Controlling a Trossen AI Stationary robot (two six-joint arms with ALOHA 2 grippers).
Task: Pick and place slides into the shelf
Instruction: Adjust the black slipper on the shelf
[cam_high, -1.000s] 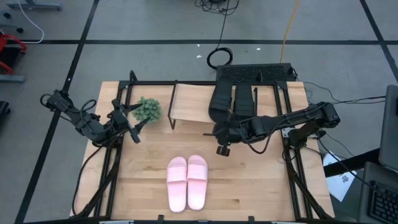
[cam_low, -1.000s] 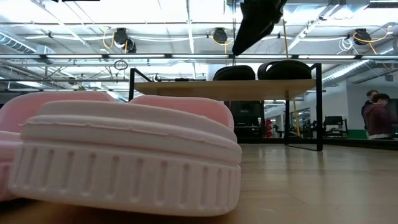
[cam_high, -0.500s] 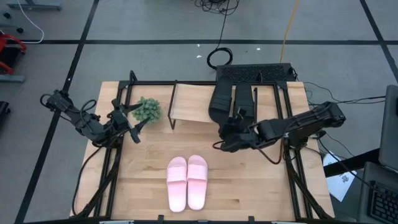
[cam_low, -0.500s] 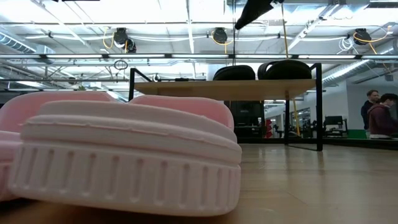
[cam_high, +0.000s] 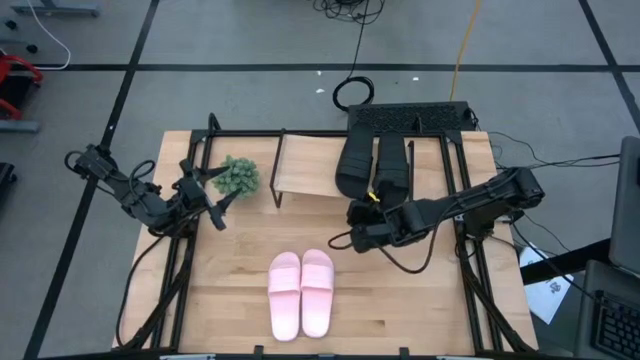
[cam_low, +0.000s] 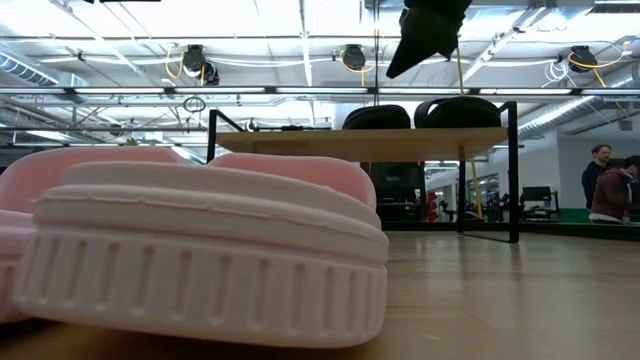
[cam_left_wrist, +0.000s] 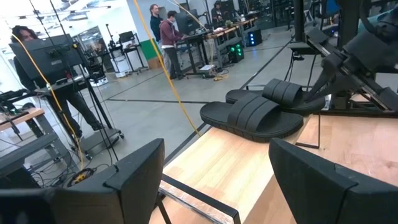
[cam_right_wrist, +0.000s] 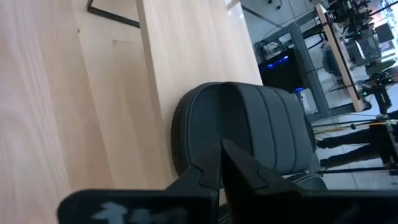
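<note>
Right gripper (cam_high: 358, 238) closed and empty, still close to shelf (cam_high: 305, 168).

Just released: black slides (cam_high: 374, 165) now resting on shelf, upper centre of frame. Pink slides (cam_high: 301, 292) remaining on table, lower centre; next to be picked. Left gripper (cam_high: 205, 205) partly open, idle at left beside plant (cam_high: 238, 176).

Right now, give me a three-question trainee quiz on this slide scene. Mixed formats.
1. True or false: the black slides lie on the shelf.
2. Where is the pink pair? A) on the shelf B) on the tabletop, near the front edge C) in a gripper
3. Fill in: the right gripper is ___, the left gripper is ___.

Key: 1 true; 2 B; 3 shut, open
</note>
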